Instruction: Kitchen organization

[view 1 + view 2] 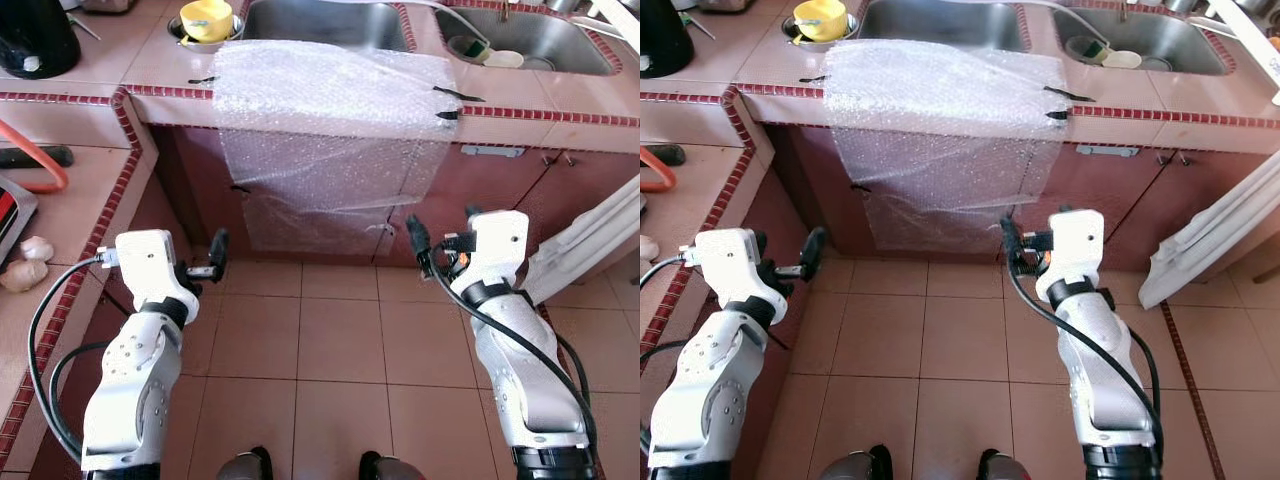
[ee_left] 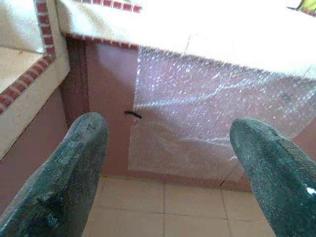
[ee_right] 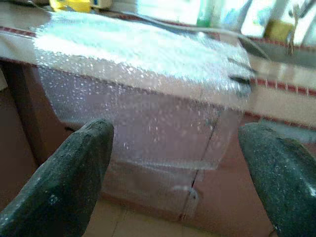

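Observation:
A sheet of bubble wrap (image 1: 335, 110) is taped over the counter's front edge and hangs down across the cabinet door below the double sink (image 1: 325, 22). I stand facing it on the tiled floor. My left gripper (image 1: 212, 258) is held low in front of the cabinet's left part, open and empty, with the wrap (image 2: 207, 113) seen between its fingers. My right gripper (image 1: 440, 232) hovers at the same height near the wrap's lower right corner, open and empty too. A yellow cup (image 1: 207, 17) sits in a bowl left of the sink.
A black kettle (image 1: 35, 38) stands at the counter's far left. The side counter on my left holds garlic bulbs (image 1: 25, 262) and an orange hose (image 1: 40, 160). A white pleated cloth hangs at right. Dishes (image 1: 485, 50) lie in the right basin.

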Tool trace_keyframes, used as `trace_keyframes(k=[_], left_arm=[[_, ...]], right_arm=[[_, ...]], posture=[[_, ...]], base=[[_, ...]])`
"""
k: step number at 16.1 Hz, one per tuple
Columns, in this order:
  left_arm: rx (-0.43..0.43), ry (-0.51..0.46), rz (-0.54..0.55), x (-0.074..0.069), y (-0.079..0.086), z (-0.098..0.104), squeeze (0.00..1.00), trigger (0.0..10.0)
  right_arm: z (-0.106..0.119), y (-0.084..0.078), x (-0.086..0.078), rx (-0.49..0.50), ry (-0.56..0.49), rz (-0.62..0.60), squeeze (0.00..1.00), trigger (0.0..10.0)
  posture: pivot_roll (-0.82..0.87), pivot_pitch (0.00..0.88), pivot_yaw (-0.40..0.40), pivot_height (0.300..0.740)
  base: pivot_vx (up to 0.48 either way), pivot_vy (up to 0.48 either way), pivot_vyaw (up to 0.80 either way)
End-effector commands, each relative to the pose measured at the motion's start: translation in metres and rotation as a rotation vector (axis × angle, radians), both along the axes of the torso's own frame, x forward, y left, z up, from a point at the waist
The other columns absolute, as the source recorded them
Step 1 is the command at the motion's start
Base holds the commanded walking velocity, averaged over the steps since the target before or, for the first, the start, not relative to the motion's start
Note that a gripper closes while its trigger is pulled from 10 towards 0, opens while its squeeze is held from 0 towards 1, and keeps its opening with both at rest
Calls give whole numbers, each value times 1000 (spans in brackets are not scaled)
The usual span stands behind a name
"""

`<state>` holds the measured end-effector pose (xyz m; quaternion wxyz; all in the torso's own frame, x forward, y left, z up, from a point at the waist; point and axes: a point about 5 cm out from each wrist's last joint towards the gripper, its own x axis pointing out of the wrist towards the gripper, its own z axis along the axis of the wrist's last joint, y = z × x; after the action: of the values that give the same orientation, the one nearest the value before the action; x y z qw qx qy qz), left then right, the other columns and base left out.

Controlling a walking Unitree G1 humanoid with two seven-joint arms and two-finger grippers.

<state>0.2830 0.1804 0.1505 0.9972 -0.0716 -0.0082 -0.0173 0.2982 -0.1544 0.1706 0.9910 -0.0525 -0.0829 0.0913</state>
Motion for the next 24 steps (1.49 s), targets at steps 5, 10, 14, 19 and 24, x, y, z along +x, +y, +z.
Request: trace_keyframes(k=[5, 10, 14, 19, 24], left_arm=[[-42, -79, -54, 4, -19, 23, 0, 10000], [-33, -79, -49, 7, -16, 23, 0, 10000], [-41, -79, -37, 5, -15, 23, 0, 10000], [-37, -86, -40, 7, -16, 24, 0, 10000], [-37, -73, -49, 8, -16, 22, 0, 10000]], right_arm=[[19, 5, -2, -28, -88, 29, 0, 10000], [14, 5, -1, -28, -77, 19, 0, 10000], [13, 6, 0, -23, -75, 17, 0, 10000], [17, 1, 7, -29, -92, 0, 0, 10000], [15, 3, 5, -11, -89, -22, 0, 10000]], posture=[[-32, 160, -47, 740], [-23, 157, -54, 740], [-16, 153, -59, 740], [-17, 153, -56, 740], [-17, 157, -48, 740]], base=[[373, 0, 0], [405, 0, 0], [443, 0, 0], [452, 0, 0], [457, 0, 0]])
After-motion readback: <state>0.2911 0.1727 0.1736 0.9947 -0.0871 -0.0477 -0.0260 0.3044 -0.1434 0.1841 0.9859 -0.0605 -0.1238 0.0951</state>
